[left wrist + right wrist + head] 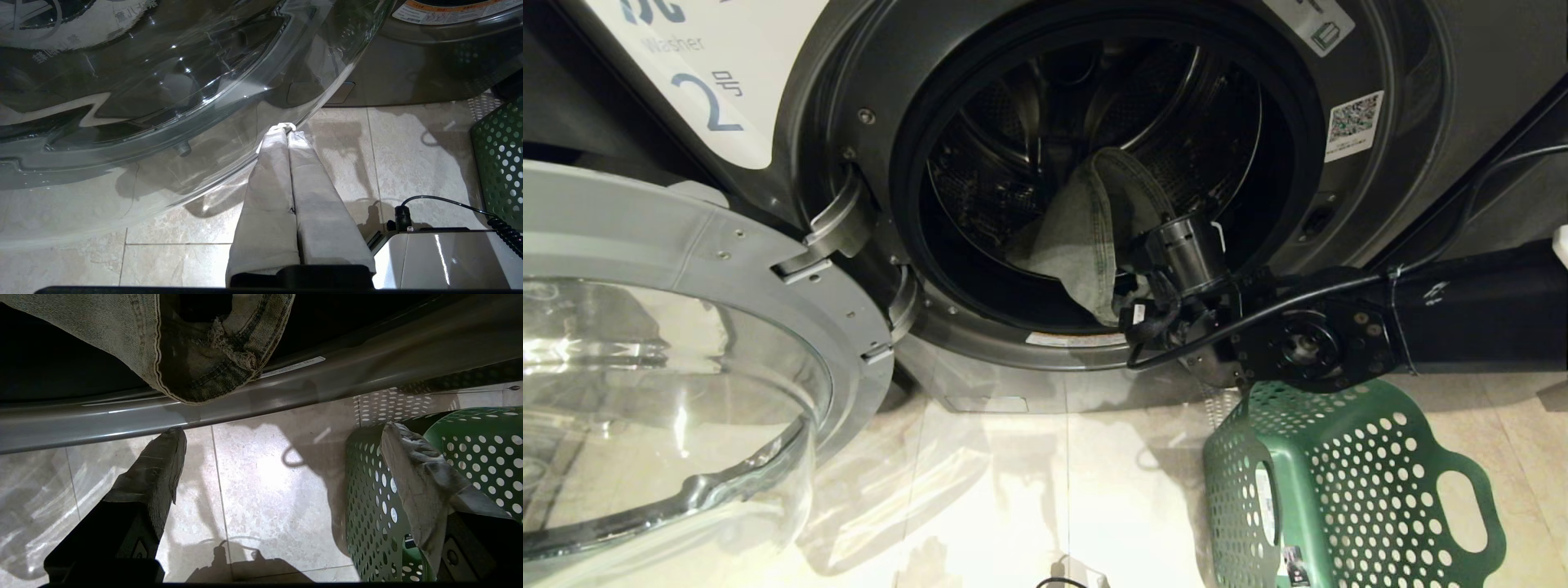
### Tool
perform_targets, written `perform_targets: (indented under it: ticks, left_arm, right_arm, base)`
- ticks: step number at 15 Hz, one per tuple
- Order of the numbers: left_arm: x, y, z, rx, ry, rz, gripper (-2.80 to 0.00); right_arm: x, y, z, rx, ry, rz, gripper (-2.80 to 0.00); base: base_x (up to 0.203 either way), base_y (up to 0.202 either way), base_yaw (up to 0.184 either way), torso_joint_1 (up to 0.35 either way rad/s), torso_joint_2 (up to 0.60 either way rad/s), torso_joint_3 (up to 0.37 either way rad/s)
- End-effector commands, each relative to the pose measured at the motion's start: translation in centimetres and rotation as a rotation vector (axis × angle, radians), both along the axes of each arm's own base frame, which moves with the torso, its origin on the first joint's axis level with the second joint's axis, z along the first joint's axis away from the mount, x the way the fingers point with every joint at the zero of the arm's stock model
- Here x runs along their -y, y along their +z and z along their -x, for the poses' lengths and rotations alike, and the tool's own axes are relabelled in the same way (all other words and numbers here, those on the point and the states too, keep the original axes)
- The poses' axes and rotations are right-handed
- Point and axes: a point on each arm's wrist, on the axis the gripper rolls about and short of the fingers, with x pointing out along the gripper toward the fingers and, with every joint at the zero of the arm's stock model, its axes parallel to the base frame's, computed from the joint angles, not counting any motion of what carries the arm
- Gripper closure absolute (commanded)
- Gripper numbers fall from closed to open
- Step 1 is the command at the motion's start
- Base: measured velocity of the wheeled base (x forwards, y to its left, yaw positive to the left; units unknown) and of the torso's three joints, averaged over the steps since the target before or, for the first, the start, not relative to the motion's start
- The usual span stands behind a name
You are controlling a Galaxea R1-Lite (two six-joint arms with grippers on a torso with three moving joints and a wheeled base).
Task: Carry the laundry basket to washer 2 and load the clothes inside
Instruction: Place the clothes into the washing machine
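right pincer (282,457): spread wide, empty, at washer's lower rim | grey-green denim garment (1086,237): draped over dark washer drum's (1094,106) lip | left pincer (286,130): closed, empty | green perforated plastic basket (1347,490): on floor

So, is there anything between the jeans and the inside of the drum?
Nothing visible blocks them. The jeans already hang over the lip of the washer opening, the door is swung aside, and the open right tool is below them.

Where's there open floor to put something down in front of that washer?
The tile floor is bare between the open glass door and the green basket, right below the washer. The washer's mouth is crowded: jeans hang over its rim, and the right arm's open fingers hang beside them above the basket.
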Motion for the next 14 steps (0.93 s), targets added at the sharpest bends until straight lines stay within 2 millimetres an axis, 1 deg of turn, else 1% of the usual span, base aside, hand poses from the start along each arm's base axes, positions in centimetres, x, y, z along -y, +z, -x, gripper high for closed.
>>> perform_targets:
  ticks: [1,8,14]
  left_arm:
    - [0.00,-0.01,-0.01,-0.002,0.000,0.000,0.00]
    - [0.00,0.04,0.00,0.000,0.000,0.000,0.00]
    - [0.00,0.00,-0.01,-0.002,0.000,0.000,0.00]
  right_arm:
    - [0.06,0.31,-0.13,0.009,-0.005,-0.008,-2.80]
    - [0.25,0.57,-0.49,0.016,-0.010,-0.030,-2.80]
    - [0.01,-0.02,-0.70,0.004,-0.008,-0.022,-2.80]
  base:
    - [0.000,0.000,0.000,0.000,0.00,0.000]
    - [0.000,0.000,0.000,0.000,0.00,0.000]
    - [0.000,0.000,0.000,0.000,0.00,0.000]
